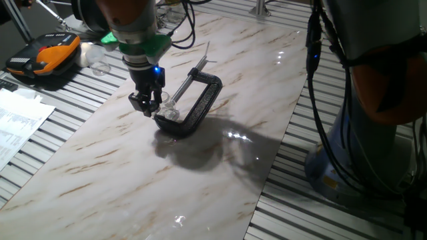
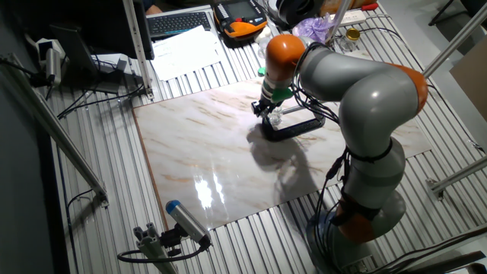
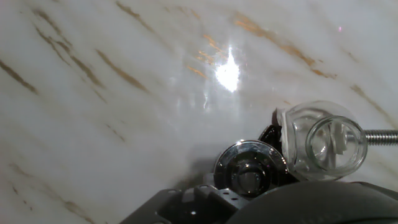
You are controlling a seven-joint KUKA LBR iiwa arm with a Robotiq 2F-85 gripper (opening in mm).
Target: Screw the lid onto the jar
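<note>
The clear jar (image 3: 323, 146) is held in a black C-clamp (image 1: 200, 100) on the marble board, with the steel screw rod (image 3: 380, 135) pressing on it. The jar also shows in both fixed views (image 1: 171, 111). The silvery lid (image 3: 249, 168), shiny-rimmed with a darker centre, sits just left of the jar, right at my fingertips. My gripper (image 1: 146, 105) hangs low over the board beside the clamp's near end, its fingers closed on the lid. In one fixed view the gripper (image 2: 266, 109) is at the clamp's left end (image 2: 293, 128).
The marble board (image 1: 133, 173) lies on a slatted table. An orange and black device (image 1: 43, 57) and papers (image 1: 17, 117) lie at the left. The arm's base and cables (image 1: 360, 100) stand at the right. A blue-tipped cylinder (image 2: 185, 221) lies off the board's front edge.
</note>
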